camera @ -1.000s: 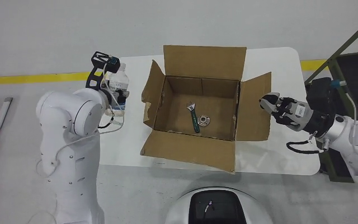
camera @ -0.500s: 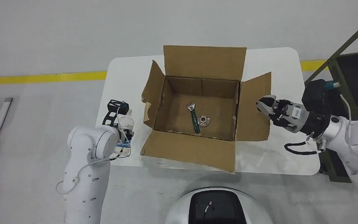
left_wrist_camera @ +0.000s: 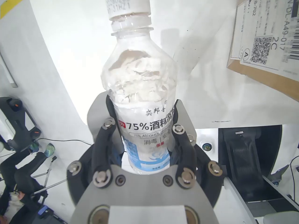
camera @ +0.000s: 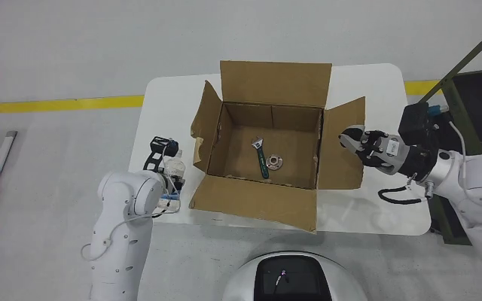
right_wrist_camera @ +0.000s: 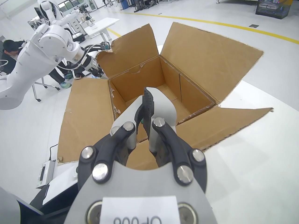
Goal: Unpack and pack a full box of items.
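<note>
An open cardboard box (camera: 263,199) stands mid-table with all flaps spread. Inside lie a green-handled wrench (camera: 260,160) and a small metal flange (camera: 276,161). My left gripper (left_wrist_camera: 142,127) is shut on a clear bottle (left_wrist_camera: 137,78) with a white cap, gripping it at the label. From above, the bottle (camera: 175,162) and left gripper (camera: 170,176) sit over the table's near-left part, beside the box's front-left corner. My right gripper (right_wrist_camera: 146,99) is shut on nothing, over the box's right flap (camera: 340,154). It points at the box opening (right_wrist_camera: 163,78).
The white table (camera: 376,83) has bare surface to the right of the box and behind the left flap. A dark frame (camera: 461,90) stands off the table's right edge. The box's labelled side (left_wrist_camera: 264,36) is near the bottle.
The left arm has lowered the bottle toward the table by the box's front-left corner. The right gripper has edged left over the right flap.
</note>
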